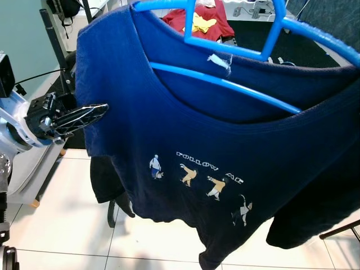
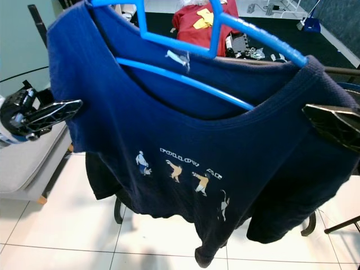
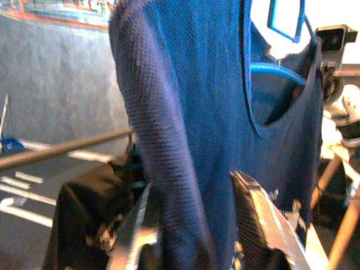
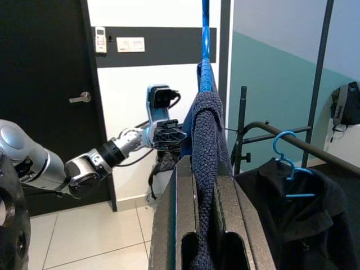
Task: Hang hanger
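— Which step?
— Carrying: left gripper (image 1: 101, 110) is open around one shoulder and right gripper (image 2: 315, 112) is pinching the other shoulder of the navy shirt (image 1: 225, 169) on the blue hanger (image 1: 236, 50) between them.
— Next?
— Probably hooking it over the rail (image 4: 304, 143) beyond the right gripper.

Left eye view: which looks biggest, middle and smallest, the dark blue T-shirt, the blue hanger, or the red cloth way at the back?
1. dark blue T-shirt
2. blue hanger
3. red cloth
The red cloth lies farther back, so its real size stays unsure.

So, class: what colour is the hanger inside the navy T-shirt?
Bright blue hanger; the left eye view shows it best.
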Controlling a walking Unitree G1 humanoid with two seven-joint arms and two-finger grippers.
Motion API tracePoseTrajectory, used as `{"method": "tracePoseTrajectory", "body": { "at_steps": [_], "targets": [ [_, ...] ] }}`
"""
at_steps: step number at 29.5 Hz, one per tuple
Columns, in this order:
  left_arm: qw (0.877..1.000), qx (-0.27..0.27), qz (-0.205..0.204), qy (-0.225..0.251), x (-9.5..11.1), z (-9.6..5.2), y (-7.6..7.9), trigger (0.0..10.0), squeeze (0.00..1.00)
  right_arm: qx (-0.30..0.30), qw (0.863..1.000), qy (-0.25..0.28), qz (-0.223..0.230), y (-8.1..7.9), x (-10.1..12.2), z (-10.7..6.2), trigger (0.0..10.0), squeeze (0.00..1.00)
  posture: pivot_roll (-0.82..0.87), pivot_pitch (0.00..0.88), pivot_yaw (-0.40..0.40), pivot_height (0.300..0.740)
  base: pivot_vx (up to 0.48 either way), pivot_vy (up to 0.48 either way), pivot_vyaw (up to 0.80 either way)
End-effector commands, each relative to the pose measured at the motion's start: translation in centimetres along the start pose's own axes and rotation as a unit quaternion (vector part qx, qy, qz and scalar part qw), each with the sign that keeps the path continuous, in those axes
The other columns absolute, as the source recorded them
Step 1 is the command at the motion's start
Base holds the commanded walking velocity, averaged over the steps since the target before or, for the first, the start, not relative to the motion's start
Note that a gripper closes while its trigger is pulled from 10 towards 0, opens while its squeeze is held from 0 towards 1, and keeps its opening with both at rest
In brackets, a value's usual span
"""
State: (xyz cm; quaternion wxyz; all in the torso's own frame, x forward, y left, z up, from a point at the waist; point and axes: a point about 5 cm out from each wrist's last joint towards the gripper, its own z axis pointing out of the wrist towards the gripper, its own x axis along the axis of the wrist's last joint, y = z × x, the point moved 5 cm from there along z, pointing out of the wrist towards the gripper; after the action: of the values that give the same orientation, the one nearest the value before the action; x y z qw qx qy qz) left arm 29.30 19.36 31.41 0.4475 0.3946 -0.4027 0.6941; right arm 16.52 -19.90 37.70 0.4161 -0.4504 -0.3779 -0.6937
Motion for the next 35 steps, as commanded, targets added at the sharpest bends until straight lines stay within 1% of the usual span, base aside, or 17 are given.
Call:
{"method": "tracePoseTrajectory", "body": {
  "at_steps": [1, 6, 9, 10, 12, 15, 16, 17, 18, 20, 21, 22, 23, 28, 32, 34, 35],
  "targets": [
    [1.0, -0.009, -0.003, 0.005, -0.2, 0.3, 0.3, 0.0, 0.0, 0.011, 1.0, 0.016, -0.01, -0.3, 0.4, 0.2, 0.0, 0.0, -0.1, 0.121, -0.009, 0.74, 0.0, 0.0, 0.0],
    [1.0, 0.003, 0.003, 0.013, -0.1, 0.6, -0.1, 0.0, 0.0, 0.011, 1.0, 0.016, -0.008, -0.4, 0.3, 0.3, 0.0, 0.0, -0.1, 0.122, -0.007, 0.74, 0.0, 0.0, 0.0],
    [0.998, 0.047, 0.023, 0.028, 0.6, 0.4, -1.4, 0.0, 0.0, -0.001, 1.0, 0.015, -0.008, -0.1, 0.0, 0.4, 0.0, 0.0, -0.1, 0.121, -0.007, 0.74, 0.0, 0.0, 0.0],
    [0.995, 0.081, 0.033, 0.044, 1.3, 0.0, -2.5, 1.3, 0.0, -0.015, 1.0, 0.012, -0.01, 0.3, -0.3, 0.4, 0.0, 0.0, -0.1, 0.122, -0.007, 0.74, 0.0, 0.0, 0.0],
    [0.991, 0.109, 0.038, 0.062, 1.9, -0.4, -3.4, 1.9, 0.0, -0.026, 1.0, 0.011, -0.012, 0.7, -0.5, 0.4, 0.0, 0.0, -0.1, 0.122, -0.007, 0.74, 0.0, 0.0, 0.0],
    [0.985, 0.146, 0.041, 0.079, 2.5, -1.1, -4.5, 1.8, 0.0, -0.039, 0.999, 0.014, -0.015, 1.1, -0.7, 0.5, 0.0, 0.0, -0.1, 0.122, -0.007, 0.74, 0.0, 0.0, 0.0],
    [0.976, 0.191, 0.043, 0.099, 3.0, -2.1, -5.8, 2.5, 0.0, -0.051, 0.998, 0.014, -0.016, 1.5, -1.0, 0.6, 0.0, 0.0, -0.1, 0.12, -0.009, 0.74, 0.0, 0.0, 0.0],
    [0.968, 0.22, 0.044, 0.111, 3.3, -2.7, -6.6, 4.5, 0.0, -0.059, 0.998, 0.014, -0.016, 1.7, -1.3, 0.6, 0.0, 0.0, -0.1, 0.12, -0.009, 0.74, 0.0, 0.0, 0.0],
    [0.968, 0.22, 0.044, 0.111, 3.3, -2.7, -6.6, 4.5, 0.0, -0.059, 0.998, 0.014, -0.016, 1.7, -1.3, 0.6, 0.0, 0.0, -0.1, 0.12, -0.009, 0.74, 0.0, 0.0, 0.0],
    [0.936, 0.317, 0.051, 0.147, 4.6, -4.9, -9.0, 3.8, 0.0, -0.074, 0.997, 0.003, 0.003, 2.2, -2.5, 0.6, 0.0, 0.0, -0.1, 0.12, -0.011, 0.74, 0.0, 0.0, 0.0],
    [0.936, 0.317, 0.051, 0.147, 4.6, -4.9, -9.0, 3.8, 0.0, -0.074, 0.997, 0.003, 0.003, 2.2, -2.5, 0.6, 0.0, 0.0, -0.1, 0.12, -0.011, 0.74, 0.0, 0.0, 0.0],
    [0.923, 0.348, 0.053, 0.157, 5.1, -5.6, -9.6, 3.9, 0.0, -0.076, 0.997, -0.002, 0.012, 2.3, -3.1, 0.6, 0.0, 0.0, -0.1, 0.12, -0.011, 0.74, 0.0, 0.0, 0.0],
    [0.896, 0.399, 0.052, 0.188, 6.2, -7.2, -10.7, 3.6, 0.0, -0.079, 0.996, -0.015, 0.036, 2.3, -4.6, 0.6, 0.0, 0.0, -0.1, 0.119, -0.013, 0.74, 0.0, 0.0, 0.0],
    [0.874, 0.437, 0.048, 0.208, 7.0, -8.3, -11.4, 3.4, 0.0, -0.081, 0.995, -0.019, 0.059, 2.3, -6.1, 0.6, 0.0, 0.0, -0.1, 0.119, -0.012, 0.74, 0.0, 0.0, 0.0],
    [0.859, 0.471, 0.026, 0.2, 6.2, -8.7, -12.4, 3.3, 0.0, -0.068, 0.996, 0.011, 0.061, 1.8, -5.6, 0.9, 0.0, 0.0, -0.09, 0.118, -0.007, 0.74, 0.0, 0.0, 0.0],
    [0.859, 0.471, 0.026, 0.2, 6.2, -8.7, -12.4, 3.3, 0.0, -0.068, 0.996, 0.011, 0.061, 1.8, -5.6, 0.9, 0.0, 0.0, -0.09, 0.118, -0.007, 0.74, 0.0, 0.0, 0.0],
    [0.858, 0.488, 0.003, 0.163, 3.8, -8.2, -13.0, 2.6, 0.0, -0.064, 0.996, 0.038, 0.049, 1.8, -4.6, 1.2, 0.0, 0.0, -0.09, 0.122, -0.003, 0.74, 0.0, 0.0, 0.0]
  ]
}}
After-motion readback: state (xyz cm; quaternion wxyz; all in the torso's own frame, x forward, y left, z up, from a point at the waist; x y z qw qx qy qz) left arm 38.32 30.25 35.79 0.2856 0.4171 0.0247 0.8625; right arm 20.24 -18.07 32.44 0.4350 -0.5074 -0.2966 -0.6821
